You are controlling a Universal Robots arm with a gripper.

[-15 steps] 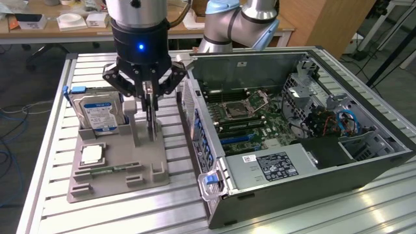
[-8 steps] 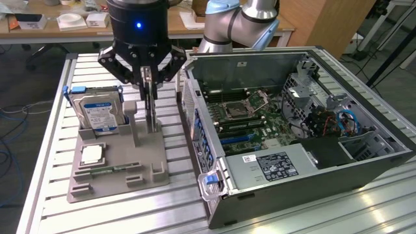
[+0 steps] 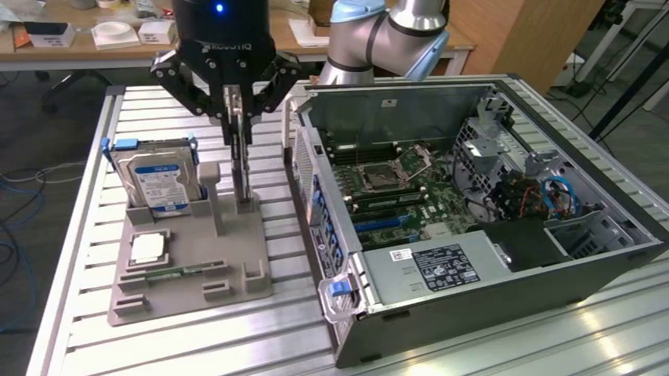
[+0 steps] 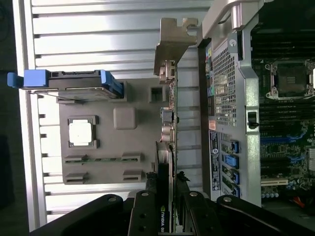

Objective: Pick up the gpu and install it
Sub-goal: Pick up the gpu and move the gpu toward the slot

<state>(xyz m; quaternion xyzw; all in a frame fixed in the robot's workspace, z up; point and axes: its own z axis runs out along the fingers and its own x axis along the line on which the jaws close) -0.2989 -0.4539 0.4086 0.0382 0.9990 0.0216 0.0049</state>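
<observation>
The gpu (image 3: 243,160) hangs edge-on as a thin vertical card, its lower end level with the upright post of the grey holder tray (image 3: 188,294). I cannot tell whether it still touches the post. My gripper (image 3: 240,117) is shut on the card's upper part, black fingers (image 3: 269,88) angled in from both sides. In the wrist view the gpu (image 4: 166,123) runs lengthwise from between my gripper (image 4: 166,211) fingers (image 4: 145,209) out to its silver end bracket (image 4: 170,44), close beside the computer case's rear panel (image 4: 224,98).
The open computer case (image 3: 585,266) lies at the exterior view's right, motherboard (image 3: 397,188) and blue slots (image 3: 381,223) exposed. On the grey tray stand a silver hard drive (image 3: 157,180) in blue rails, a processor chip (image 3: 150,249) and a memory stick (image 3: 178,272). All rest on a slatted metal table (image 3: 209,345).
</observation>
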